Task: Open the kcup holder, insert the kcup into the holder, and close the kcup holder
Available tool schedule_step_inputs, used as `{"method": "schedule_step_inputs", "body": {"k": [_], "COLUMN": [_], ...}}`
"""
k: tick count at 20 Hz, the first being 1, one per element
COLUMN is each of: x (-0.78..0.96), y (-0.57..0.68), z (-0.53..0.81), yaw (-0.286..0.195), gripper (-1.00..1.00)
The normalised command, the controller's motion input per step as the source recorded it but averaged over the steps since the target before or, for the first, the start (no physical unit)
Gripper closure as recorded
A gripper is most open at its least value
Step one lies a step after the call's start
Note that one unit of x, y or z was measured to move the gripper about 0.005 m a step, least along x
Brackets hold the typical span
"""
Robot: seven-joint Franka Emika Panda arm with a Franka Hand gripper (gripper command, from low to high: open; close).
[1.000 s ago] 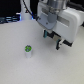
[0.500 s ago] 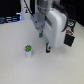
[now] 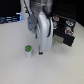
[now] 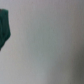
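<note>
I see a robotics lab setup, a broad plain white tabletop (image 3: 20, 70), a white and grey jointed robot arm (image 3: 41, 25) over it, a black boxy pod drawer unit (image 3: 67, 31) at the exterior view's right, dark equipment (image 3: 10, 19) behind.

The white and grey robot arm (image 3: 40, 27) reaches down to the pale tabletop (image 3: 20, 67), its gripper (image 3: 42, 50) just beside the small green-topped white pod (image 3: 28, 50) at its nine o'clock, the black boxy holder (image 3: 66, 31) at two o'clock
</note>
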Motion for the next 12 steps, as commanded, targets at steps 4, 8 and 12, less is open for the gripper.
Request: {"method": "schedule_step_inputs", "body": {"k": [4,8,12], "x": [-0.27,-0.28,-0.16], "y": [-0.40,-0.41,-0.37], "z": [-0.32,-0.44,-0.41], "yaw": [-0.311,-0.312,-0.310], "gripper": [-1.00,-1.00,-1.00]}}
